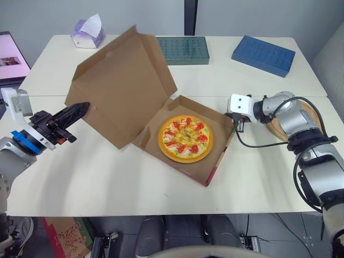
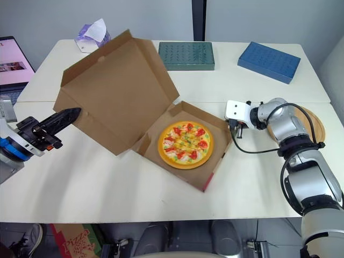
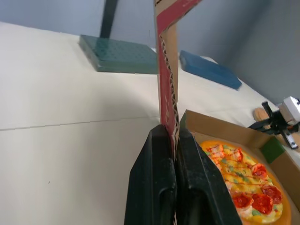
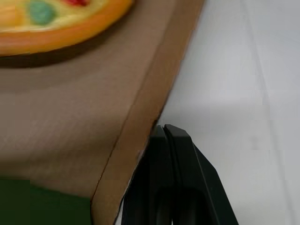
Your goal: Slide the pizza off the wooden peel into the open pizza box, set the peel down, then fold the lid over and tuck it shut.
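Observation:
The pizza (image 1: 185, 138) lies flat in the base of the open cardboard box (image 1: 215, 161) at the table's middle. Its lid (image 1: 123, 86) stands raised and leans toward the left. My left gripper (image 1: 85, 106) is at the lid's left edge. In the left wrist view its fingers (image 3: 154, 154) are shut on the corrugated edge of the lid (image 3: 168, 70). My right gripper (image 1: 236, 124) is shut with nothing in it, its tips (image 4: 171, 133) right beside the box's right wall (image 4: 150, 93). The round wooden peel (image 2: 316, 124) lies on the table at the right, partly under my right arm.
A green flat box (image 1: 183, 50) and a blue flat box (image 1: 263, 55) lie at the table's back. At the back left stands a tissue box (image 1: 87, 33). A screen (image 1: 11, 59) sits off the left edge. A black cable (image 1: 258, 144) loops beside the pizza box.

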`<state>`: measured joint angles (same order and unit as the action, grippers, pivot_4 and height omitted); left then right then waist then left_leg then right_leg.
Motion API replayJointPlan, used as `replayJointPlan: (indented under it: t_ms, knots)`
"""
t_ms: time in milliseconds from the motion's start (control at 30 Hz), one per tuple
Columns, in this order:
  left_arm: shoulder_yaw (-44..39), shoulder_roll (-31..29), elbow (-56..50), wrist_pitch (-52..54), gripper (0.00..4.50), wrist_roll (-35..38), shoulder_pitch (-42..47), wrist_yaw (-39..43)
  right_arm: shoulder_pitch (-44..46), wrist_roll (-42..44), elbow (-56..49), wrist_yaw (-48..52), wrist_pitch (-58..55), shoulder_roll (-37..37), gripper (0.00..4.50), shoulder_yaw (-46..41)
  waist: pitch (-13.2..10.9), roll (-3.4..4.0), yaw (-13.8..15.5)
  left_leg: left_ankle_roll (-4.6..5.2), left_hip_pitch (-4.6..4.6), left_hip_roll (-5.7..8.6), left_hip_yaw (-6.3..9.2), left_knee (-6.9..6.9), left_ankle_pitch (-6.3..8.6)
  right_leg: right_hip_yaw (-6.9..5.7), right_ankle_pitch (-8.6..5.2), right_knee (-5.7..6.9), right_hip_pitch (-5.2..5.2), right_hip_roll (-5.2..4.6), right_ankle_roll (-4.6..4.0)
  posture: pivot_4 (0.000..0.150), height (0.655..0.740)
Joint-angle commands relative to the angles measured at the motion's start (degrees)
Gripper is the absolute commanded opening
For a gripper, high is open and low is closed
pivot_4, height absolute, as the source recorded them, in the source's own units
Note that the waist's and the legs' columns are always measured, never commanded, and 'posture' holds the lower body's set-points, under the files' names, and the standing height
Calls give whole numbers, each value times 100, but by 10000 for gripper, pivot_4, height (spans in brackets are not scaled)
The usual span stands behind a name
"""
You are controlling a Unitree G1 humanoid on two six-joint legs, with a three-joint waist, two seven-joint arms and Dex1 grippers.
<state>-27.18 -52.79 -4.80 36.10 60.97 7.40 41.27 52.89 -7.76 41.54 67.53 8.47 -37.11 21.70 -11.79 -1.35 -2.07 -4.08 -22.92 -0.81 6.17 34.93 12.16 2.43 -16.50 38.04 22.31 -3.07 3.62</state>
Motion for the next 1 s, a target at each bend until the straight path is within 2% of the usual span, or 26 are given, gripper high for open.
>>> replayJointPlan:
  t_ms: [33, 267, 533, 767, 1000]
  knots:
    - [299, -155, 524, -477, 0, -656, 504, 887, -390, 410, -1035, 778, -261, -255, 195, -169, 0, 0, 0, 0, 0, -1, 0, 0, 0, -1, 0, 0, 0, 1, 0, 1500, 7400]
    - [1187, 44, 2067, -1067, 0, -1756, 2227, 2052, -1582, 1145, -3570, 1319, -1824, -777, 195, -460, 0, 0, 17, -2, 0, 0, 1, 5, -1, -2, 1, 6, 0, 1, 3, 1500, 7400]
    - [1880, 818, 3660, -1735, 0, -2721, 3983, 2909, -2677, 1658, -5576, 937, -3328, -999, 195, -656, 1, -2, 37, -2, -3, 1, 4, 17, -3, -4, 2, 9, -3, 1, 6, 1500, 7400]
    - [1913, 1148, 4755, -2186, 0, -3210, 4793, 3399, -3024, 1632, -6016, 381, -3433, -895, 195, -731, 1, -3, 22, -2, -5, 3, 6, 26, -3, -4, 5, 9, -5, 1, 13, 1500, 7400]
    - [1798, 1179, 5330, -2461, 0, -3469, 5094, 3682, -2883, 1844, -5559, -267, -3184, -867, 195, -1597, 1, -4, 28, -1, -5, 3, 5, 27, -3, -3, 6, 9, -5, 1, 14, 1500, 7400]
